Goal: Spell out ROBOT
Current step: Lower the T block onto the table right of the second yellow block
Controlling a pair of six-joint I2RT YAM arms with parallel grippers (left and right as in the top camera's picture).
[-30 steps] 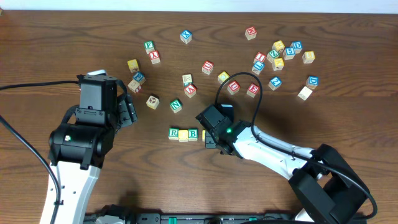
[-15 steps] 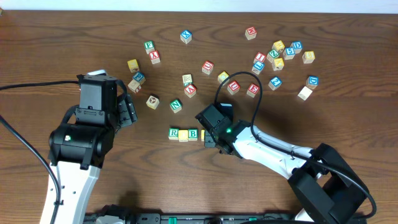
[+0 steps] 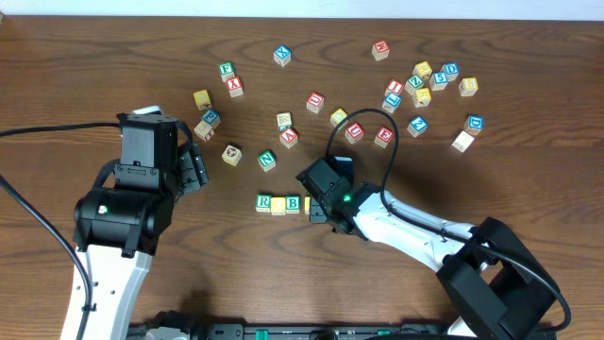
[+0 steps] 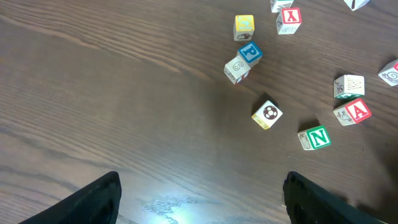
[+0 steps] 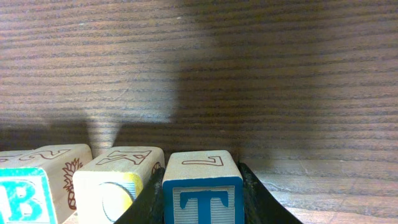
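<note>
Dark wood-grain table [image 3: 85, 57] carries a row: a green-framed wooden cube lettered R [image 3: 263, 202], a plain yellow-topped wooden cube [image 3: 278, 206], a green-framed wooden cube lettered B [image 3: 293, 203] and a second yellow-topped cube [image 5: 115, 186]. The right claw [image 5: 203, 200] is closed on a blue-framed wooden cube lettered T [image 5: 202, 186], just beside that last cube at the row's end. The left claw [image 4: 202, 205] hangs wide open and empty, with a green N cube [image 4: 318, 137] and a red A cube [image 4: 357, 111] farther off.

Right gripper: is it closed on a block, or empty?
Closed on the T block: the right gripper has a finger against each side.
</note>
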